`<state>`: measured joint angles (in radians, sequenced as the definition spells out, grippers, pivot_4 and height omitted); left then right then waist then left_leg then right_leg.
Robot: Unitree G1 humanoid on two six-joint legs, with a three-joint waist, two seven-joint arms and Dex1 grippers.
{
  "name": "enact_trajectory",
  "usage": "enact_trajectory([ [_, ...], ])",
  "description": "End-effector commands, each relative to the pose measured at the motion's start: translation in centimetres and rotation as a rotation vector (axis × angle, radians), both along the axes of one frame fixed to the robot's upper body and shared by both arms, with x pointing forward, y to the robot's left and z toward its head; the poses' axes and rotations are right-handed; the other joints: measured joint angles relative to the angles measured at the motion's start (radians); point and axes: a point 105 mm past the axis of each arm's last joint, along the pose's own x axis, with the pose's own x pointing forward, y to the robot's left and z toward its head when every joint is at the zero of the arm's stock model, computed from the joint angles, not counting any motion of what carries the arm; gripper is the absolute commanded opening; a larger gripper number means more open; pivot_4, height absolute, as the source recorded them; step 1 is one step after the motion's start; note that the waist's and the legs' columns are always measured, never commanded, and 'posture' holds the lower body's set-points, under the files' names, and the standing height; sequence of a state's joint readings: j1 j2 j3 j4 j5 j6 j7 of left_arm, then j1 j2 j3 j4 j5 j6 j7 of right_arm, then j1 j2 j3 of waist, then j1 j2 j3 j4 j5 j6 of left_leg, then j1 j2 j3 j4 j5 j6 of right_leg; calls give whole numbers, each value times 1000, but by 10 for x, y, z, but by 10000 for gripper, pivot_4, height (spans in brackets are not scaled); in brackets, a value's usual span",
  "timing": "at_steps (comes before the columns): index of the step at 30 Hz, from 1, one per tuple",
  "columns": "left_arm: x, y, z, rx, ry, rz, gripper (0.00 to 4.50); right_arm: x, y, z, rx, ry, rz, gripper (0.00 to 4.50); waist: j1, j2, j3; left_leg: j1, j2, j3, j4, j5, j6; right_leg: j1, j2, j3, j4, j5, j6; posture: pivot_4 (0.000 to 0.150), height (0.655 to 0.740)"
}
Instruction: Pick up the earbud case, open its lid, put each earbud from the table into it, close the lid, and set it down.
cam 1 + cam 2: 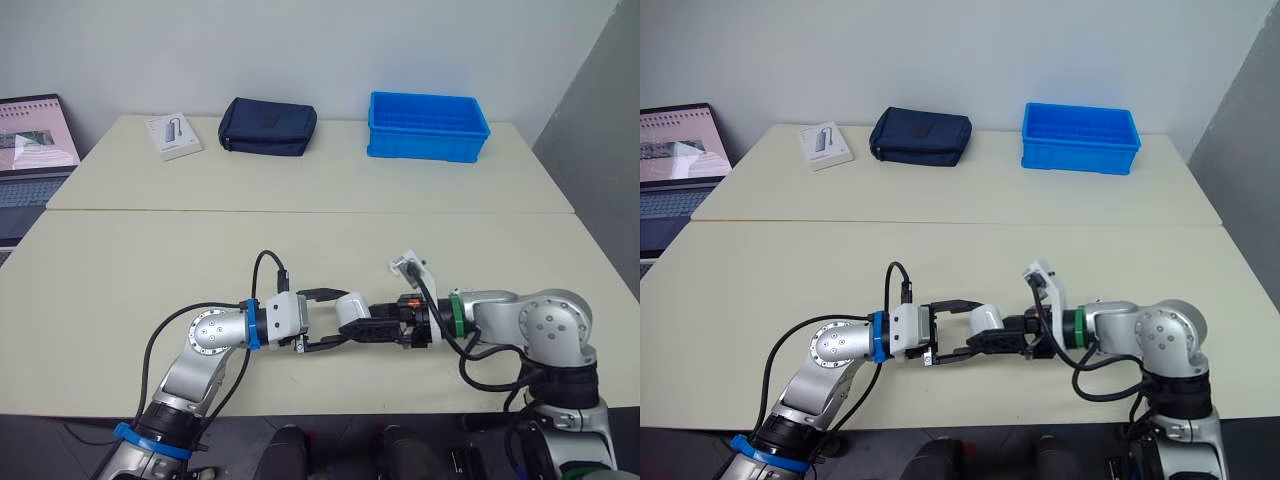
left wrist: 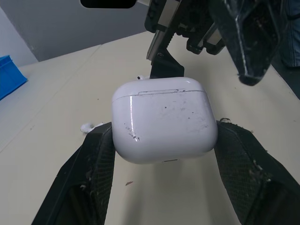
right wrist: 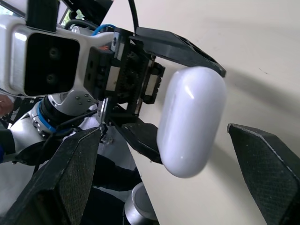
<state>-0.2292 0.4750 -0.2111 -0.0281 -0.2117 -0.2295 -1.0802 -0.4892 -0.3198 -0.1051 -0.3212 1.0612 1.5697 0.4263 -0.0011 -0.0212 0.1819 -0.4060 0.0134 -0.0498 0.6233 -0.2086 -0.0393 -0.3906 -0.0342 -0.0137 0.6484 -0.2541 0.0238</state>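
The white earbud case (image 2: pixel 164 119) has its lid closed and is held just above the cream table (image 1: pixel 150 270), near the front edge. My left gripper (image 1: pixel 340 318) is shut on it, one black finger on each side. My right gripper (image 1: pixel 372 325) faces it from the right. It is open, and its fingers (image 3: pixel 77 168) stand wide on either side of the case (image 3: pixel 192 119) without touching it. Two small white pieces that look like earbuds (image 2: pixel 87 126) (image 2: pixel 139 77) lie on the table just beyond the case.
At the back of the table are a blue bin (image 1: pixel 427 126), a navy pouch (image 1: pixel 267 126) and a small white box (image 1: pixel 173 135). An open laptop (image 1: pixel 30 150) sits off the table's left side. A seam (image 1: pixel 300 211) crosses the table.
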Motion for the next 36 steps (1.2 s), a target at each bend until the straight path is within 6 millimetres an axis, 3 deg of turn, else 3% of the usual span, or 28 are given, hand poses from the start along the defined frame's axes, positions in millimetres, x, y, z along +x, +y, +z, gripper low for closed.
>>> enact_trajectory([
  [1, -3, -4, 6, -10, -42, -20, 27924, 1, 1, 7, 29, -2, 6, 45000, 0, 0, 0, 0, 0, 0, 0, 0, 0, 0, 0, 0, 0, 0, 0, 1500, 7400],
  [3, -3, -3, 6, -10, -44, -19, 27924, 1, 1, 5, 23, 10, 8, 43249, 0, 0, 0, 0, 0, 0, 0, 0, 0, 0, 0, 0, 0, 0, 0, 1500, 7400],
  [6, -2, -3, 5, -12, -47, -7, 27924, -2, 2, 2, 15, 26, 17, 35999, 0, 0, 0, 0, 0, 0, 0, 0, 0, 0, 0, 0, 0, 0, 0, 1500, 7400],
  [14, -2, -4, 6, -17, -55, -14, 27862, 1, 3, 2, 19, 36, 7, 7923, -1, 0, 0, 0, 0, 0, 0, 0, 0, 0, 1, 0, 0, 0, 0, 1500, 7400],
  [23, 4, -3, 8, -37, -30, 21, 27845, 1, 4, 4, 33, 41, 17, 7906, -1, 0, 0, 0, 0, 0, 0, 0, 0, 0, 1, 0, 0, 0, 0, 1500, 7400],
  [27, 4, 3, 3, -4, 44, 11, 40557, 3, 2, 7, 15, 27, 29, 7906, -2, 1, 0, 0, 0, 0, 0, 0, 0, -1, 1, 0, 0, 0, 0, 1500, 7400],
  [29, 7, 11, -8, 45, 174, 34, 45000, 4, -1, 10, -9, 5, 36, 7906, -2, 1, 1, 0, 0, 0, 0, 0, 0, -1, 1, 0, 0, 0, 0, 1500, 7400],
  [32, 11, 24, -17, 87, 381, 91, 45000, 7, -7, 13, -65, -35, 44, 7905, -3, 2, 2, 0, 1, 0, 0, 0, 1, -1, 2, 0, 0, 0, 0, 1500, 7400],
  [36, 8, 31, -13, 127, 600, 113, 45000, 8, -20, 15, -244, -176, 113, 7905, -4, 3, 3, -5, 0, -1, 1, 0, 1, -6, 1, 0, 0, 0, 0, 1500, 7400],
])
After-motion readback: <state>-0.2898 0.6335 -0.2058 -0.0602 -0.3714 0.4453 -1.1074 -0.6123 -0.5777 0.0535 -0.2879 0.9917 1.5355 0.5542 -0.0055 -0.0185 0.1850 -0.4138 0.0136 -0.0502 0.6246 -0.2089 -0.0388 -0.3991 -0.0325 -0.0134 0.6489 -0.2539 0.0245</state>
